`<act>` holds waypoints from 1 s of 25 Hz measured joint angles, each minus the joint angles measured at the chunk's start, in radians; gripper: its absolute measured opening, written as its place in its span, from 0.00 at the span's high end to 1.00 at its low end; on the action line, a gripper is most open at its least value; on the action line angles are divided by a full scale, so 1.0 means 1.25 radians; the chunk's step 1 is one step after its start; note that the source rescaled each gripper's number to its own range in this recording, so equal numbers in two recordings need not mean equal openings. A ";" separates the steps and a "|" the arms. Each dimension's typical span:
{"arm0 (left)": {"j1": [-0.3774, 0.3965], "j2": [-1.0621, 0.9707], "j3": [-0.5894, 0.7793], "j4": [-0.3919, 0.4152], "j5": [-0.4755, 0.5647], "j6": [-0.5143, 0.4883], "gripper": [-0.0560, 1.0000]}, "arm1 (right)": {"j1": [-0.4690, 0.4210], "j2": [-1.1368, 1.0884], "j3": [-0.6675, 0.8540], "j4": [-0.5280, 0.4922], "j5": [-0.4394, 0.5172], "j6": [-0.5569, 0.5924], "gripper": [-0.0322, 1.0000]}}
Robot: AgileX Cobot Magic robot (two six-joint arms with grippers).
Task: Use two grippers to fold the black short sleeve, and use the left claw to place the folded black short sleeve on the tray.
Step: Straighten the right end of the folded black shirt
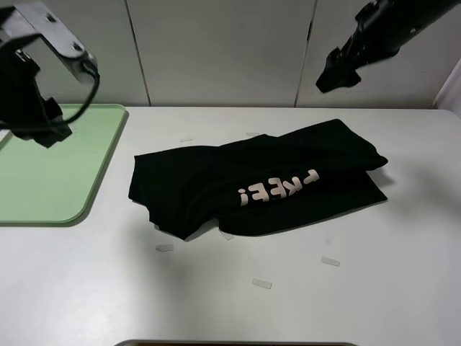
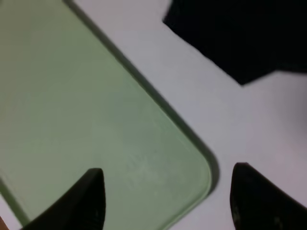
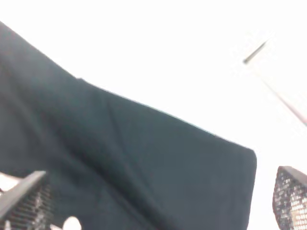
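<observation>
The left gripper (image 2: 168, 203) has its jaws apart and empty, hovering over a corner of the green tray (image 2: 72, 96). The right gripper (image 3: 158, 201) has its jaws wide apart above the black short sleeve (image 1: 259, 180). The shirt lies folded on the white table (image 1: 360, 288), near the tray but not touching it.

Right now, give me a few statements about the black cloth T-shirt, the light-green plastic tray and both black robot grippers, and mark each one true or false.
1. The black cloth T-shirt lies on the white table. True.
2. The shirt touches the flat light-green plastic tray. False: bare table separates them.
3. The left gripper hangs above the tray, jaws open and empty. True.
4. The right gripper is clamped on the shirt. False: it hangs above the shirt, open, holding nothing.
5. Pale block letters show on the shirt. True.
</observation>
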 joint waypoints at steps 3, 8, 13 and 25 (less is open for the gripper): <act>0.000 -0.090 0.000 0.000 -0.002 -0.066 0.40 | 0.000 -0.054 0.000 0.043 -0.005 0.026 0.00; 0.000 -0.255 0.000 -0.001 -0.002 -0.073 0.11 | 0.000 -0.118 0.000 0.073 -0.004 0.032 0.00; 0.000 -0.422 -0.001 -0.012 0.015 -0.073 0.01 | 0.000 -0.173 0.000 0.085 -0.003 0.032 0.00; 0.000 -0.798 0.006 -0.230 0.084 -0.083 0.00 | 0.000 -0.233 0.000 0.117 0.003 0.036 0.00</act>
